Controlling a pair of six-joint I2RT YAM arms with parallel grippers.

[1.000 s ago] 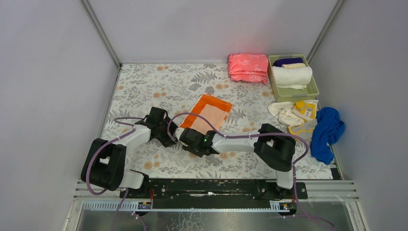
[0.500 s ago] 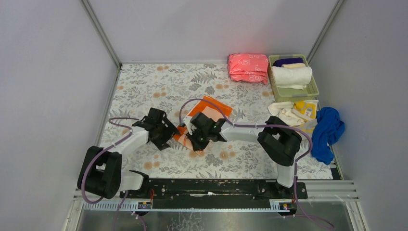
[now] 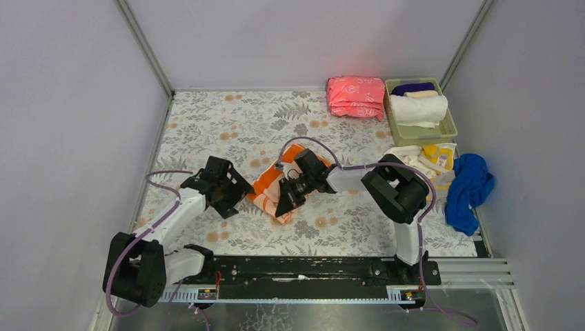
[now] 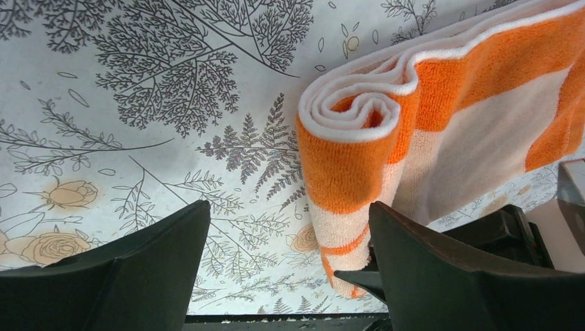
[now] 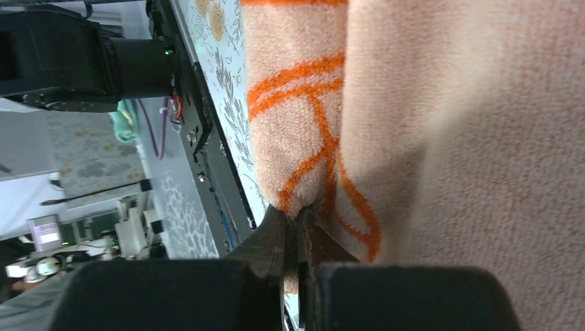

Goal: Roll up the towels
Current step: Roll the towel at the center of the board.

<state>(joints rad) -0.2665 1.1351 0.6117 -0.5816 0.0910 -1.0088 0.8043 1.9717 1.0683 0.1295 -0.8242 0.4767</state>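
**Figure. Both arms at the partly rolled towel, three views.**

Overhead view: the orange terry towel with a white pattern [image 3: 264, 188] lies near the middle of the floral-printed tabletop [image 3: 227, 124], between the two wrists. The left arm stretches forward and rightward from its base, with its forearm low. The left gripper [image 3: 234, 198] sits just beside the towel's left end. The right arm is folded sharply at the elbow, and its forearm runs leftward. The right gripper [image 3: 283, 205] points down onto the towel's near edge.

Left wrist view: the left gripper [image 4: 290, 215] has its fingers spread wide. The towel [image 4: 428, 103] shows a loosely coiled end between them, nearer the right finger. Whether that finger touches the cloth cannot be told.

Right wrist view: the right gripper [image 5: 296, 224] has its tips pressed together, pinching a fold of the towel [image 5: 414, 103].

At the right edge of the table lie a crumpled royal blue cloth [image 3: 469, 186], a yellow printed cloth [image 3: 439, 156] and cream-white cloths [image 3: 407, 163]. Behind them stand a pale green basket [image 3: 452, 128] holding a rolled white towel [image 3: 417, 109] and a folded pink stack [image 3: 356, 96].
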